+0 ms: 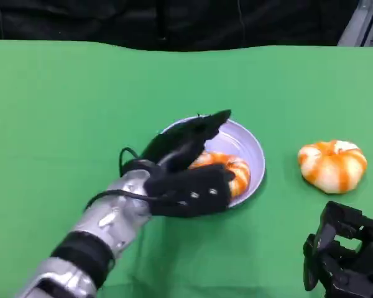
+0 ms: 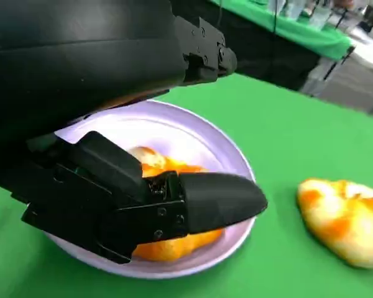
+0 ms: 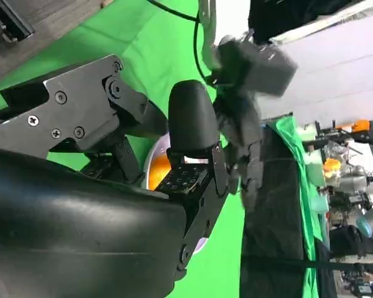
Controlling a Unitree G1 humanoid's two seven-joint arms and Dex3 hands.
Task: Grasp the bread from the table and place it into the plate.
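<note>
An orange-and-white striped bread point(image 1: 236, 172) lies inside the pale lavender plate point(image 1: 255, 149) in the middle of the green table. My left hand point(image 1: 186, 177) hovers over the plate's near left side. Its fingers stretch out above the bread and its thumb lies across the front of it. In the left wrist view the bread point(image 2: 174, 245) rests on the plate point(image 2: 193, 133), with bare plate showing between it and the upper fingers point(image 2: 199, 49). My right hand point(image 1: 345, 261) sits low at the near right and holds nothing.
A second striped bread point(image 1: 332, 164) lies on the table to the right of the plate, just beyond my right hand, and also appears in the left wrist view point(image 2: 345, 220). The green table point(image 1: 62, 124) ends at a dark backdrop at the far edge.
</note>
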